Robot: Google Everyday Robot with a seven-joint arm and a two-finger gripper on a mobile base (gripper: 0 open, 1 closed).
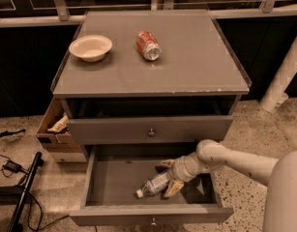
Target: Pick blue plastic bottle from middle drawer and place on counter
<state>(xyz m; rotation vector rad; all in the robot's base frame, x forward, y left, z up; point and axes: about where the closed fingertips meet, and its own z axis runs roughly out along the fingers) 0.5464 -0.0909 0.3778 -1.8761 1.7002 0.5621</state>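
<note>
The blue plastic bottle [154, 184] lies on its side on the floor of the open middle drawer [109, 178], white cap toward the front left. My gripper [170, 176] reaches into the drawer from the right. Its two pale fingers [173, 188] are spread, one on each side of the bottle's base end, and the bottle still rests on the drawer floor. The counter [186, 66] is the grey cabinet top above.
A white bowl [90, 47] and a red soda can [148, 45] on its side sit on the counter. The drawer above [151, 129] is closed. A cardboard box [56, 129] stands left of the cabinet, cables [12, 168] lie on the floor at left, and a white pipe [283, 76] is at right.
</note>
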